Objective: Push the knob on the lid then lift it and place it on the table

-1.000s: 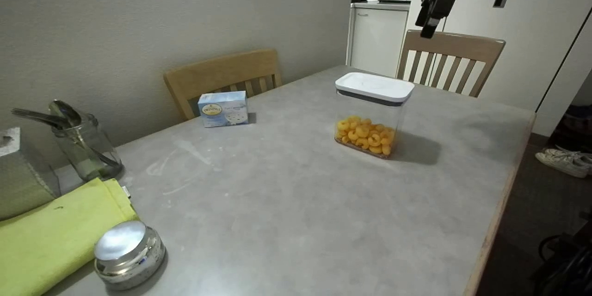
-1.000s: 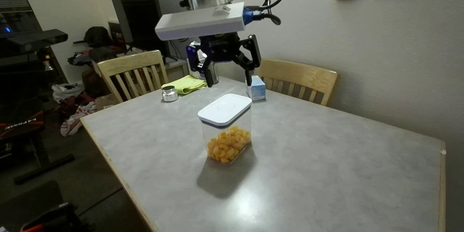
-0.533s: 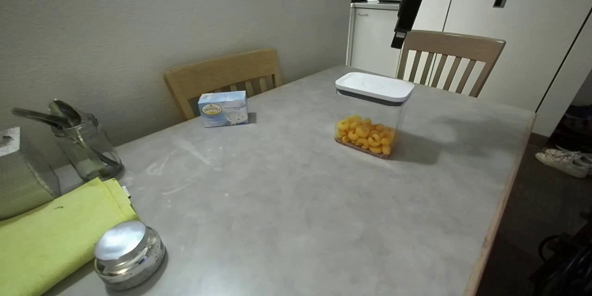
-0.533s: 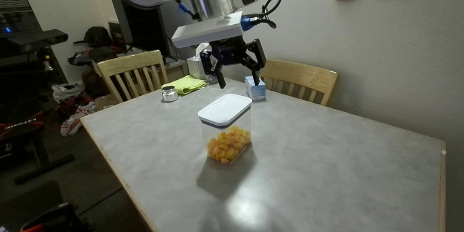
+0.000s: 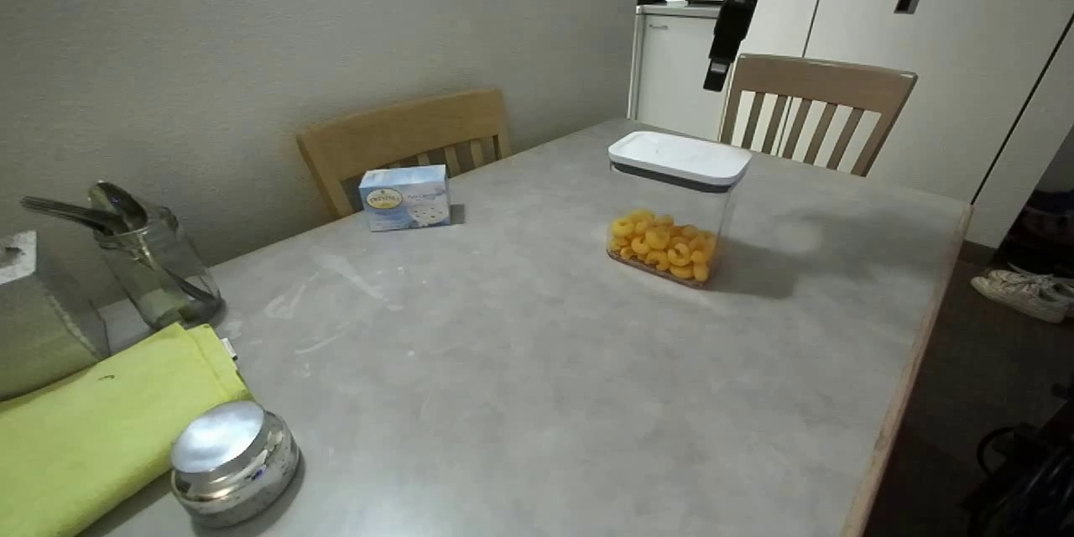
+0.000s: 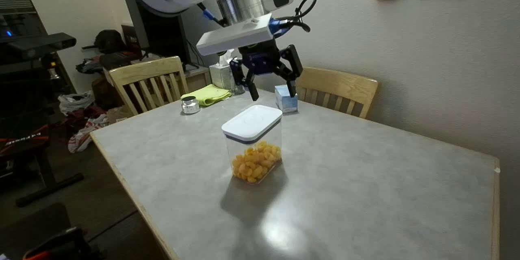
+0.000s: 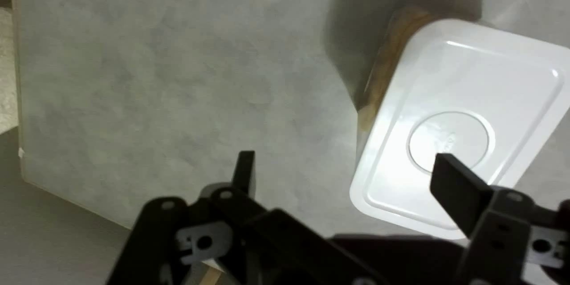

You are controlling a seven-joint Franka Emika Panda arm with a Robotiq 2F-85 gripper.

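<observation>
The white lid (image 5: 681, 158) is on a clear container (image 5: 671, 205) with yellow pasta, which stands on the light grey table (image 5: 503, 369). The lid also shows in an exterior view (image 6: 252, 124) and in the wrist view (image 7: 485, 84). Its round knob (image 7: 445, 138) sits flush at the lid's centre; one fingertip covers its lower edge in the wrist view. My gripper (image 6: 273, 95) is open and empty, apart from the lid and above it. In the wrist view the gripper (image 7: 346, 155) has one finger over the lid and one over bare table.
A blue-white tea box (image 5: 407, 198) stands near the wall side. A jar with cutlery (image 5: 164, 268), a yellow cloth (image 5: 117, 419) and a silver jar (image 5: 235, 463) are at one end of the table. Wooden chairs (image 6: 337, 89) stand around the table.
My open gripper has moved to the left and slightly down in an exterior view, and to the right in another, with the arm tilting. The lid and container have not moved.
</observation>
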